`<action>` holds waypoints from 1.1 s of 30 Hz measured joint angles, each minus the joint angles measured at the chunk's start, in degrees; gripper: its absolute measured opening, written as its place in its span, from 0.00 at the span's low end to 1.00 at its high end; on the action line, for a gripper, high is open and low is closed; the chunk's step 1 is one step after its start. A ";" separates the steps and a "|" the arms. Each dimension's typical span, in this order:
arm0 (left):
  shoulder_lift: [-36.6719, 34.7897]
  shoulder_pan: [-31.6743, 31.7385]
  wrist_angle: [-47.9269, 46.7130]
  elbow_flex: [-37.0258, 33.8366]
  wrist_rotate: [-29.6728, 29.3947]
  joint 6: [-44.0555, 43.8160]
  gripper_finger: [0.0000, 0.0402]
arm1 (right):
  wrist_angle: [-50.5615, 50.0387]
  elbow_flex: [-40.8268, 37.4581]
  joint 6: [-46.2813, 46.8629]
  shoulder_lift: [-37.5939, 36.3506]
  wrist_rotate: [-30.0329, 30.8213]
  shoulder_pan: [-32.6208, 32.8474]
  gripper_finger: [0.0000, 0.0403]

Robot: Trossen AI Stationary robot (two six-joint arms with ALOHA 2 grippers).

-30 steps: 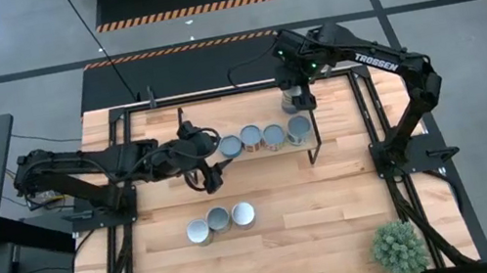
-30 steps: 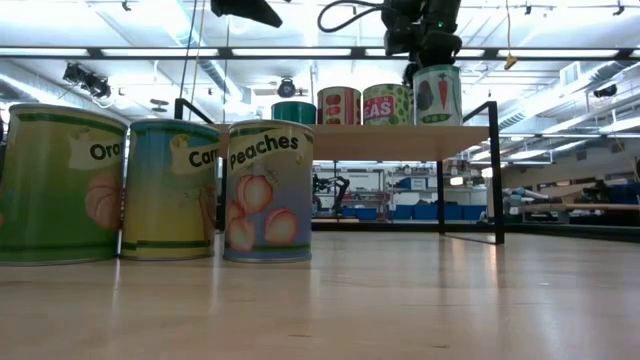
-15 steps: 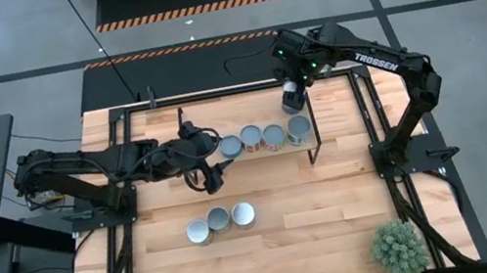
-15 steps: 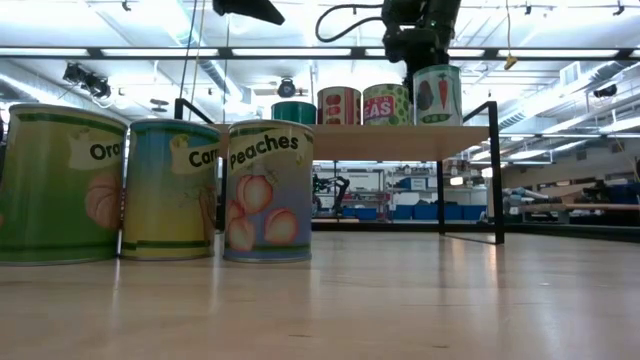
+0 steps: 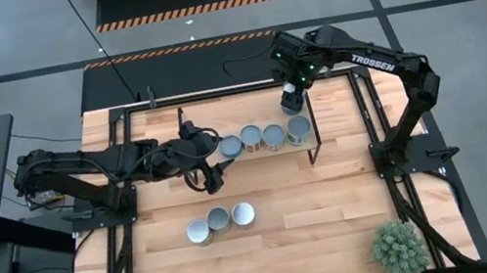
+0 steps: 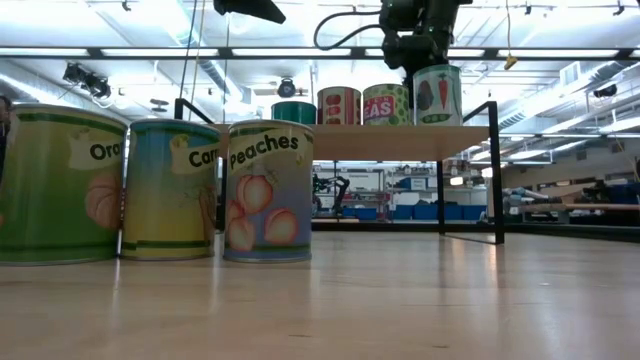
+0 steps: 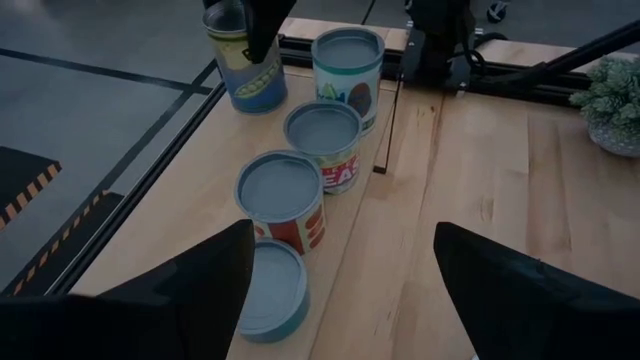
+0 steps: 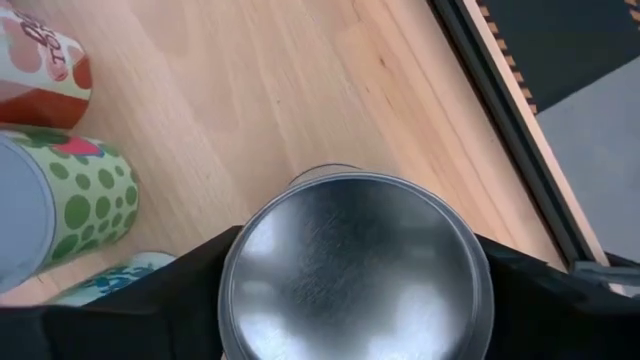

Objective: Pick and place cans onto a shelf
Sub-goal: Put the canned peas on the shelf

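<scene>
Right gripper [image 5: 291,101] pinching silver-topped tin can [image 8: 355,268], now at back right of light-wood shelf [image 6: 400,142] | four cans shelved, three waiting | left gripper [image 5: 211,162] spread, idle beside shelf.

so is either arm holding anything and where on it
The right tool grips a can by its sides, near the top. The left tool is open and empty.

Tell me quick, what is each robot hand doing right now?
Left hand: open, empty, beside the cans on the shelf.
Right hand: shut on a can, behind the shelf row.
</scene>
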 joint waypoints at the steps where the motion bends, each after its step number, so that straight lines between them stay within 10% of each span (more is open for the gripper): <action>1: 0.01 0.00 0.00 0.00 0.00 0.01 0.78 | 0.00 -0.01 -0.35 0.00 0.00 -0.01 0.80; 33: 0.01 0.00 0.00 -0.02 0.00 -0.02 0.78 | -2.09 -0.37 -26.43 0.33 1.26 2.13 0.90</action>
